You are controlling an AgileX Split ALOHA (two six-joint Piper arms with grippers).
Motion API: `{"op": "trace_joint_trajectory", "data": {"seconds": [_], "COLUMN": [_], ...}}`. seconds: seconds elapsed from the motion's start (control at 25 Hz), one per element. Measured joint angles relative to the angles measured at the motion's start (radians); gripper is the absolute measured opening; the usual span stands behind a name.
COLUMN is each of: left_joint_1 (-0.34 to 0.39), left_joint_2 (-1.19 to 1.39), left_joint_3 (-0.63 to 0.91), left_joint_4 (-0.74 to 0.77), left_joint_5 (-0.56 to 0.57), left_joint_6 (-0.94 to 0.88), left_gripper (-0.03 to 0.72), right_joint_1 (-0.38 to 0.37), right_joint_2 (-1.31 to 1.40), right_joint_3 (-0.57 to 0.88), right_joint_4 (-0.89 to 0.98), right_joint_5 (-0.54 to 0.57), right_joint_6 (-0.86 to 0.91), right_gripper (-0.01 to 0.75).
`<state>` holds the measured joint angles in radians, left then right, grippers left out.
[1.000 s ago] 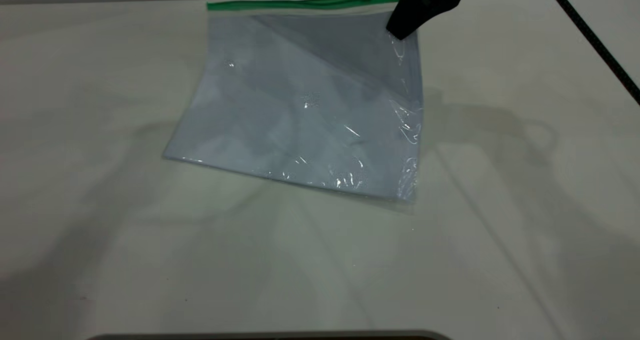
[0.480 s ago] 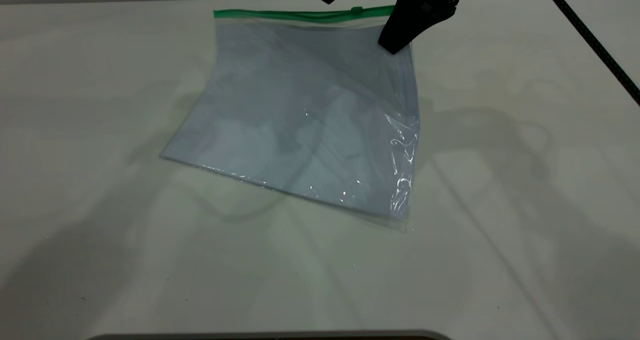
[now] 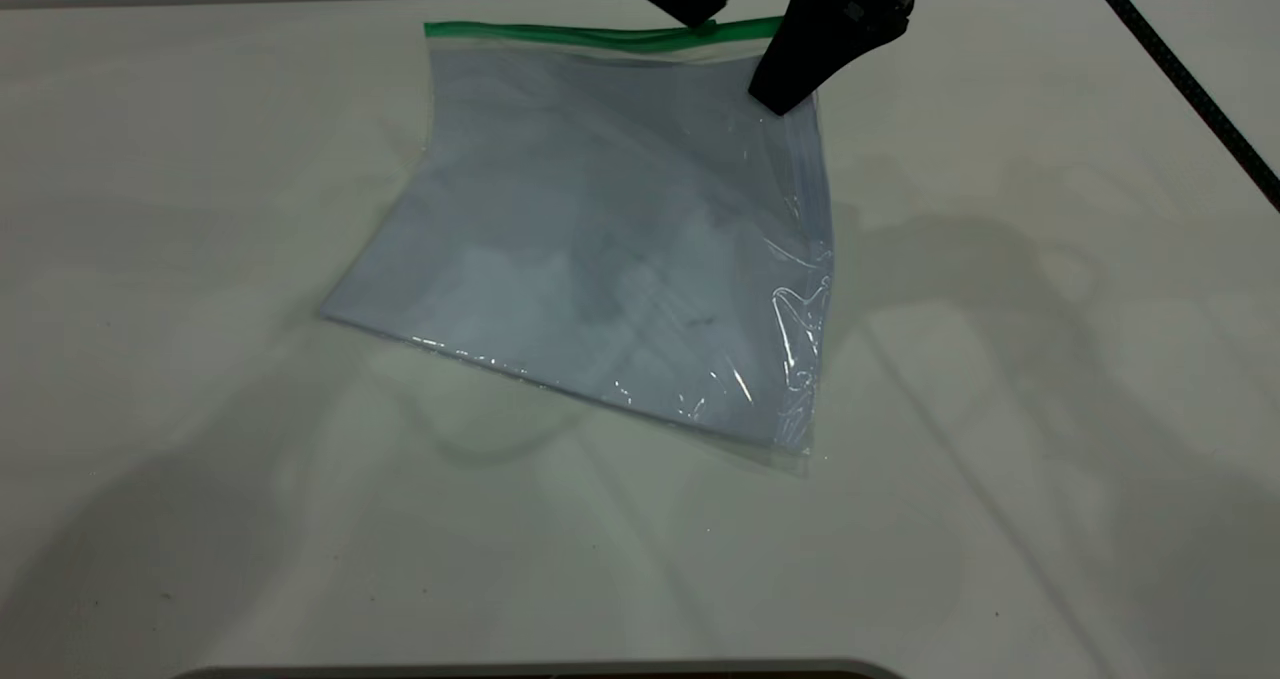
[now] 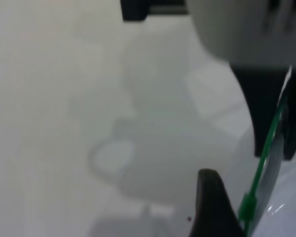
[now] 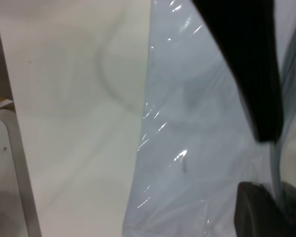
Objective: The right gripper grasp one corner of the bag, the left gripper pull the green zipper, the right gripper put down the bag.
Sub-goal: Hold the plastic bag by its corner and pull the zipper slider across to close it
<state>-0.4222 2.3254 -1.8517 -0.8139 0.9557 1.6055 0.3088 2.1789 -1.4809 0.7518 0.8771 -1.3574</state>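
The bag, a clear pouch with pale blue sheets inside, slopes up from the table toward its far edge. My right gripper is shut on the corner of the bag at the far right, where the green zipper ends. In the right wrist view the plastic runs between the two black fingers. My left gripper is open and hangs right at the small green slider. One finger shows beside the slider, close to it; the other is out of view.
The pale table spreads around the bag on all sides. A black cable crosses the far right corner. The table's front edge is at the bottom. A metal frame leg stands off the table's side.
The left gripper has come down from out of view to the zipper slider. The right gripper has shifted slightly left with the held corner, and the bag now tilts more steeply.
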Motion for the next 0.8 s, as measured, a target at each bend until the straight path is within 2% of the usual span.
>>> {"op": "trace_joint_trajectory", "data": {"seconds": [0.56, 0.8], "left_joint_1": [-0.002, -0.002], "left_joint_2": [0.048, 0.055], "left_joint_3": [0.000, 0.000], "left_joint_4": [-0.009, -0.020], "left_joint_5": [-0.003, -0.005], "left_joint_6": [0.006, 0.007], "left_gripper": [0.510, 0.432], "right_joint_1": [0.000, 0.000], "right_joint_2": [0.000, 0.000], "right_joint_3": [0.000, 0.000], "right_joint_4": [0.011, 0.011], "right_joint_5": [0.012, 0.013], "right_joint_6": [-0.006, -0.006], "right_gripper": [0.033, 0.034]}}
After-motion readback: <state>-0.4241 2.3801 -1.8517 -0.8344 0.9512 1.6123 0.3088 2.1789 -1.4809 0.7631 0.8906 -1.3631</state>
